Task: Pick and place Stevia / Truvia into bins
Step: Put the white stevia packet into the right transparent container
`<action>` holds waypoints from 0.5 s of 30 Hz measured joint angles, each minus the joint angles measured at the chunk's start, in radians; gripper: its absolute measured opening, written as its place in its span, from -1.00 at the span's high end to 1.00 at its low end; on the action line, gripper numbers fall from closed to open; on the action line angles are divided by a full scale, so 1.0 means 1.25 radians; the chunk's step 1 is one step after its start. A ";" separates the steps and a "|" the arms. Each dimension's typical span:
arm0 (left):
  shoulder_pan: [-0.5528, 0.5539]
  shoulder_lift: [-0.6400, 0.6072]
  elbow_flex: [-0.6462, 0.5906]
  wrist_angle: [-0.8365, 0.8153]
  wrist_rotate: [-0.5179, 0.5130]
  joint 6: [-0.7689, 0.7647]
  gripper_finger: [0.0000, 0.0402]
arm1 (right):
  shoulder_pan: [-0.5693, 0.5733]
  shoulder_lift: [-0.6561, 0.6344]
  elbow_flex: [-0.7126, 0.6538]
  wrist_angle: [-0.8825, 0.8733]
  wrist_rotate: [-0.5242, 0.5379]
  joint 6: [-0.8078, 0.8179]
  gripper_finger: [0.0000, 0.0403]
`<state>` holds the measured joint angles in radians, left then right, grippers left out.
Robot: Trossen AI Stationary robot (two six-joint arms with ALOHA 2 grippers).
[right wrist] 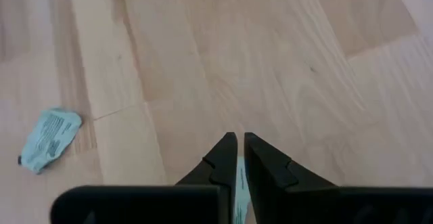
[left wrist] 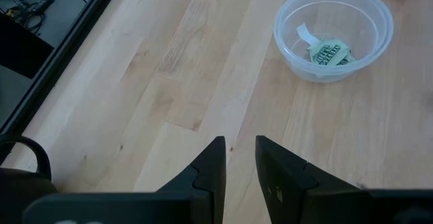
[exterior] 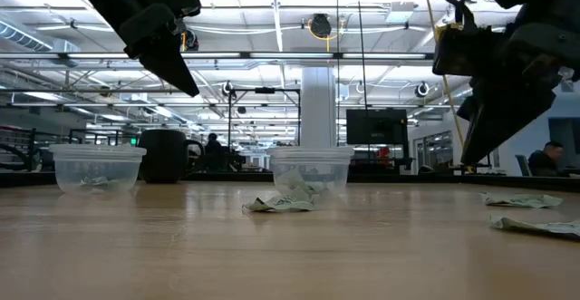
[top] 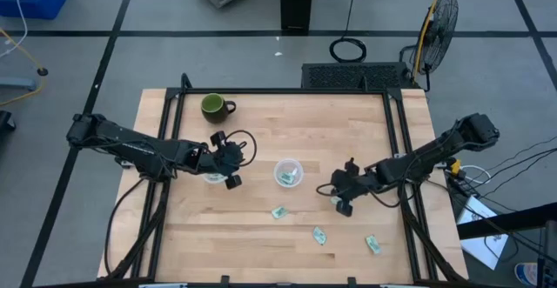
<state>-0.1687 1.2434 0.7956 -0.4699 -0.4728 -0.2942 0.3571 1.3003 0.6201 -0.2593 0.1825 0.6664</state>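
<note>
One clear cup (top: 288,172) stands mid-table with packets inside; in the left wrist view this cup (left wrist: 333,31) lies ahead of the fingers. A second cup (top: 212,178) sits partly hidden under my left gripper (top: 233,160), which hovers open and empty (left wrist: 239,146). My right gripper (top: 339,197) hangs above the table right of the middle cup, nearly shut and empty. Three loose packets lie flat near the near edge (top: 278,211), (top: 319,234), (top: 372,244). Both cups (exterior: 95,169), (exterior: 311,171) show in the low view. A pale green packet lies on the table below my right gripper's two fingers; only a thin strip of the packet (right wrist: 239,183) shows in the narrow gap. The fingers slant downward, and in the low view they hang above the wood. The rest of the packet is hidden by the fingers.
A dark green mug (top: 214,106) stands at the far left of the table. Black frame rails run along the table's left and right sides. One loose packet (right wrist: 49,137) lies on bare wood near my right gripper. Open wood stretches between the two cups and the far edge.
</note>
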 joint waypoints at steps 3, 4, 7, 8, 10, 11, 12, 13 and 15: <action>0.000 0.000 0.000 0.000 0.000 0.000 0.56 | 0.004 0.002 0.000 -0.005 -0.001 0.027 0.84; 0.000 0.000 0.000 0.000 0.000 0.000 0.56 | 0.004 0.002 0.000 -0.004 -0.001 0.023 0.83; 0.000 0.000 0.000 0.000 0.000 0.000 0.56 | 0.003 0.002 0.000 0.000 -0.001 -0.017 0.80; 0.000 0.000 0.000 0.000 0.000 0.000 0.56 | 0.002 0.002 0.000 0.000 -0.001 -0.033 0.80; 0.000 0.000 0.000 0.000 0.000 -0.001 0.56 | 0.002 0.002 0.000 -0.001 -0.001 -0.071 0.80; 0.000 0.000 0.000 0.000 0.000 -0.001 0.56 | 0.002 0.002 0.000 -0.001 -0.001 -0.094 0.80; 0.000 0.000 0.000 0.000 0.000 -0.002 0.56 | 0.002 0.002 0.000 0.000 0.000 -0.122 0.81; 0.000 0.000 0.000 -0.001 0.001 -0.002 0.56 | -0.001 0.002 0.000 0.000 0.000 -0.149 0.82; 0.000 0.000 0.000 -0.001 0.001 -0.002 0.56 | -0.002 0.002 0.000 -0.005 -0.003 -0.158 0.84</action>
<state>-0.1688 1.2434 0.7956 -0.4706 -0.4721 -0.2962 0.3542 1.3022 0.6204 -0.2651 0.1786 0.4690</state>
